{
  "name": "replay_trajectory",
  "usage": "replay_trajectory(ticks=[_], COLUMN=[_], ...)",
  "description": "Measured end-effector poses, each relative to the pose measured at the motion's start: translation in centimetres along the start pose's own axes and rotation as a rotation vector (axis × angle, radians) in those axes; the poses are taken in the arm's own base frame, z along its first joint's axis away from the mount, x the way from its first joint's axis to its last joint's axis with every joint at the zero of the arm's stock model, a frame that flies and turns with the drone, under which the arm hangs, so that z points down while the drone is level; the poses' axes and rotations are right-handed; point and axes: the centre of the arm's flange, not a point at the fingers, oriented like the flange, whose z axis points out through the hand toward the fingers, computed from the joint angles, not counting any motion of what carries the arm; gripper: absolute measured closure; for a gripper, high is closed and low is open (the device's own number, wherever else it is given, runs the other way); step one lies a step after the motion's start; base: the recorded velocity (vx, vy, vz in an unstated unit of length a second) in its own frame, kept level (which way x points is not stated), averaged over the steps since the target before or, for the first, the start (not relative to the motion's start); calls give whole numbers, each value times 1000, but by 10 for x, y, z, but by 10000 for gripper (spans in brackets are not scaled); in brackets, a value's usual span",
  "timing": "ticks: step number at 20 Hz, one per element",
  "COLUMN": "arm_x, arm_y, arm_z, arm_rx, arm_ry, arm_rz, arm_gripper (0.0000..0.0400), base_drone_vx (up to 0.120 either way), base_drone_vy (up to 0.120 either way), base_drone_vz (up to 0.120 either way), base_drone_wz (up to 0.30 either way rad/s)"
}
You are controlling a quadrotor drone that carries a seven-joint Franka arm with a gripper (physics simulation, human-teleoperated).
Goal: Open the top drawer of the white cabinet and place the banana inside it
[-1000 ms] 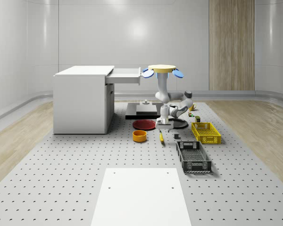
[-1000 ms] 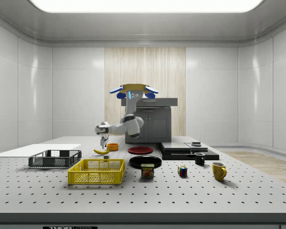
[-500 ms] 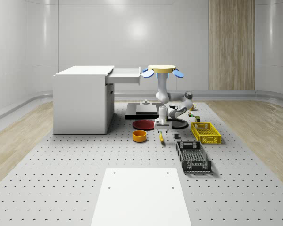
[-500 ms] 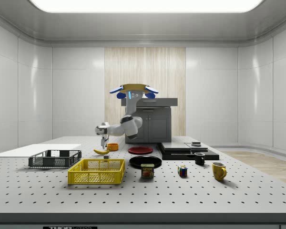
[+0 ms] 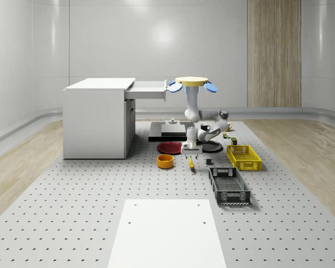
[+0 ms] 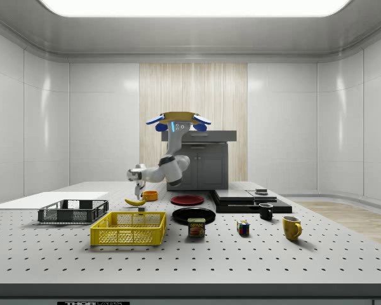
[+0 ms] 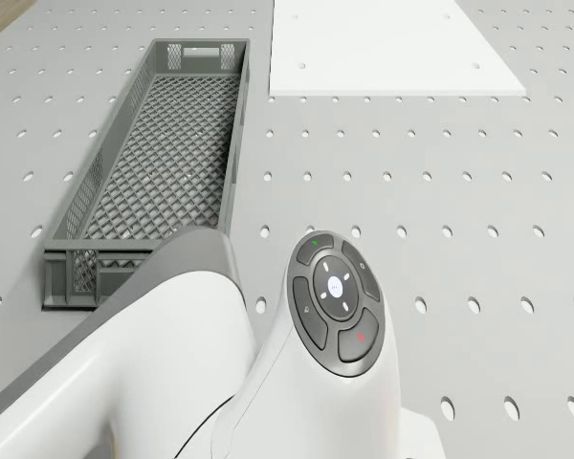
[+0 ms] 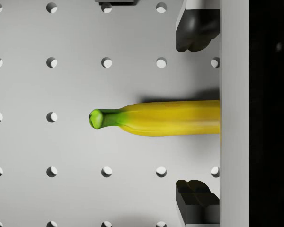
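Banana: lying on the perforated table, between the fingertips, untouched.
Gripper: spread wide, poised just above the banana.
Drone: hovering beside the white cabinet.
Top drawer: already pulled open.
Left: grasp, lift, place inside.

drone aloft, arm bent down, gripper wide apart

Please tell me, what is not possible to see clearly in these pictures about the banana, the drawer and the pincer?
- Banana: in the wrist view, its far end is cut off by the pincer's body.
- Top drawer: pulled out, but its inside is hidden by its near side wall in the whole-scene view.
- Pincer: open astride the banana; fingertip contact with the table undecidable.
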Motion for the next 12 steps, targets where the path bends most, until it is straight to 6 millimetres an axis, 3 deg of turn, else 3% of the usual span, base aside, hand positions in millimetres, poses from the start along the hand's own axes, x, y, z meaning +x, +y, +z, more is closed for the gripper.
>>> replay_trajectory(ticks=[12], arm_x=[16], arm_y=[-13], arm_z=[19], arm_rx=[0], arm_ry=[0], arm_rz=[0], arm_gripper=[0], base_drone_vx=[0], base_drone_vy=[0], base_drone_vz=[0], base_drone_wz=[0])
